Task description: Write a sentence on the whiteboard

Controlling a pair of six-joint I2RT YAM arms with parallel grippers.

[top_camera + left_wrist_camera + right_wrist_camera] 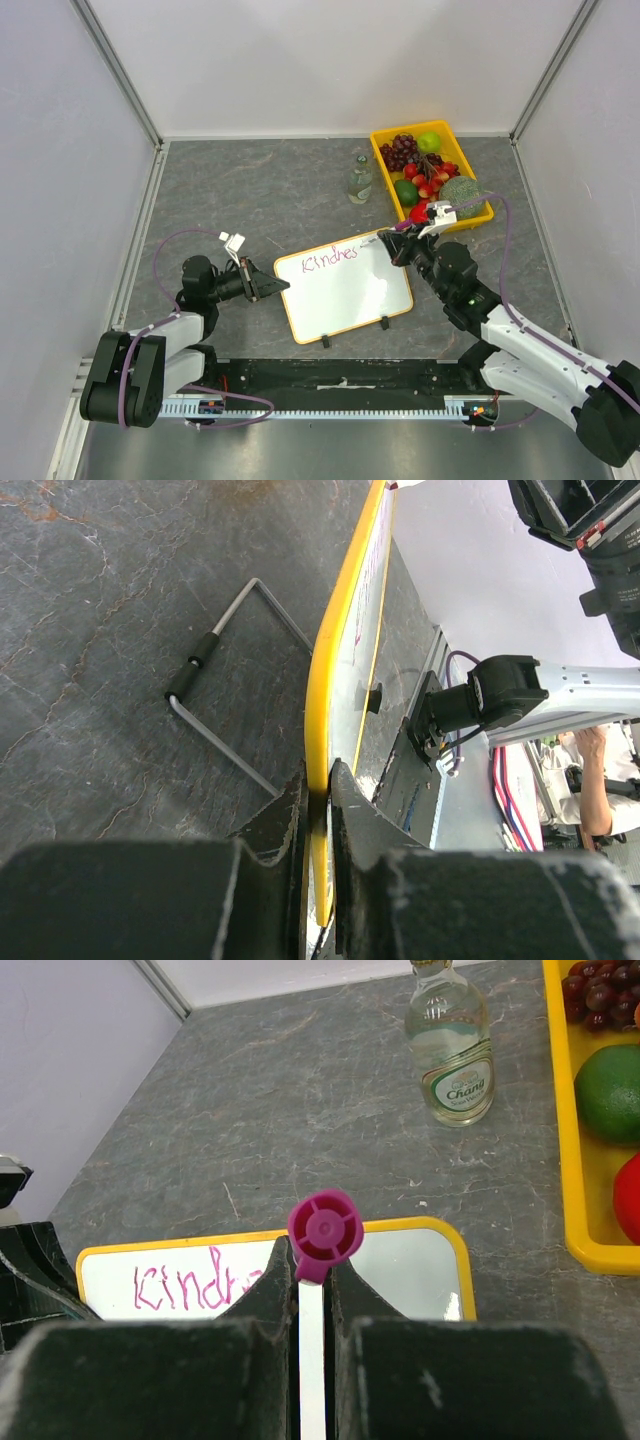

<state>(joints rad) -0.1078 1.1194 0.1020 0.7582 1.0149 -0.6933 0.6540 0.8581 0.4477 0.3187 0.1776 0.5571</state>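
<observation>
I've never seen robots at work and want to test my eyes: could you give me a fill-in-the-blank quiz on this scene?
1. The left gripper is shut on the whiteboard's ____ rim.
2. The right gripper is shut on a pink-ended ____.
3. The unfinished sentence reads ____.
4. The yellow tray beside the bottle holds ____.
Missing words: yellow; marker; Kindnes; fruit.
</observation>
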